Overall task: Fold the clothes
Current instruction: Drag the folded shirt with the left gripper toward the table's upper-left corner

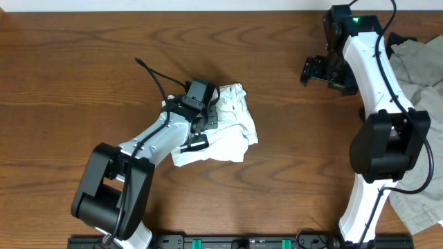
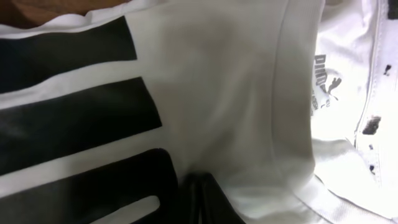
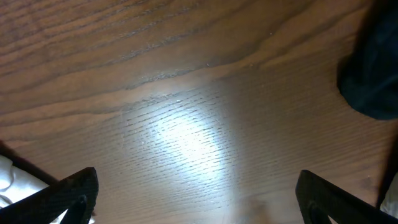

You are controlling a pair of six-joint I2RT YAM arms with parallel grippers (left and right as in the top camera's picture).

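Observation:
The white T-shirt lies crumpled in a heap at the middle of the table. My left gripper sits on its left side. In the left wrist view the T-shirt fills the frame, with black block lettering at the left and the collar with a small PUMA label at the right. The left gripper's dark fingers are together at the bottom edge with cloth bunched around them. My right gripper is open and empty over bare wood at the far right, well apart from the shirt; it also shows in the right wrist view.
A pile of grey-beige clothes lies at the right edge and runs down behind the right arm. A black cable trails from the left wrist. The wooden table shows around the shirt.

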